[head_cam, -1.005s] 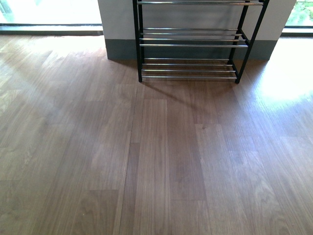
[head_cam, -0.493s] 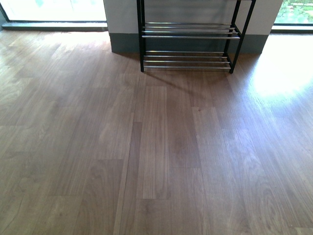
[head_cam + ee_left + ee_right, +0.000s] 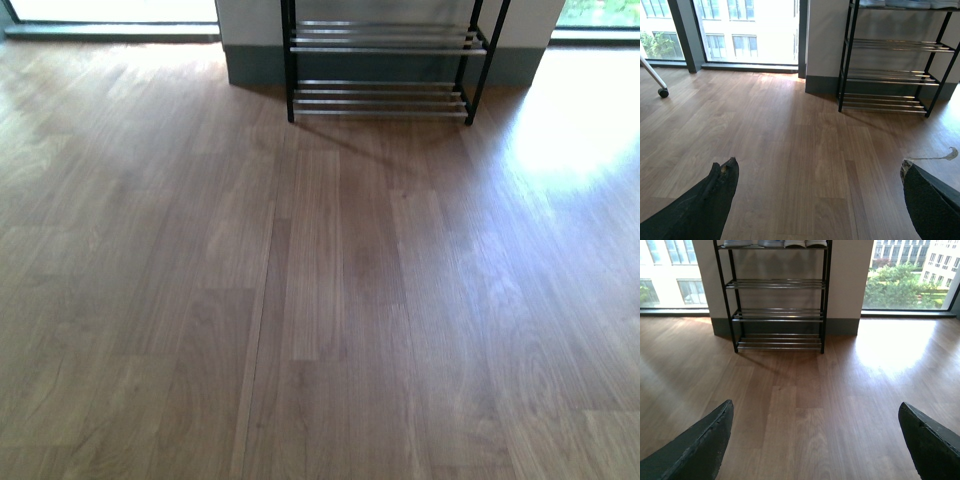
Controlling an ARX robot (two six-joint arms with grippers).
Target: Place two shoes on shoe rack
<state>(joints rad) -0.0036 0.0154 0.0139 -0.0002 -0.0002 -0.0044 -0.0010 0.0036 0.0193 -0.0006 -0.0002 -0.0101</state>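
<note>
Both hands, left [image 3: 817,200] and right [image 3: 815,440], gape empty; only wrist views show shoes [image 3: 774,243] topping the shoe rack [image 3: 777,295].

rack position: low black metal shoe rack with chrome rods [image 3: 380,70] now higher in front view, only two lower tiers visible vs three earlier
rack size: looks smaller, farther off
floor: brown wood plank floor [image 3: 320,300] fills more of view
bright window strips: shrunk toward top corners

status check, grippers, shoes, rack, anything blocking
Left gripper open, empty. Right gripper open, empty. Shoes on the rack's top shelf. Floor ahead shows nothing in the way.
</note>
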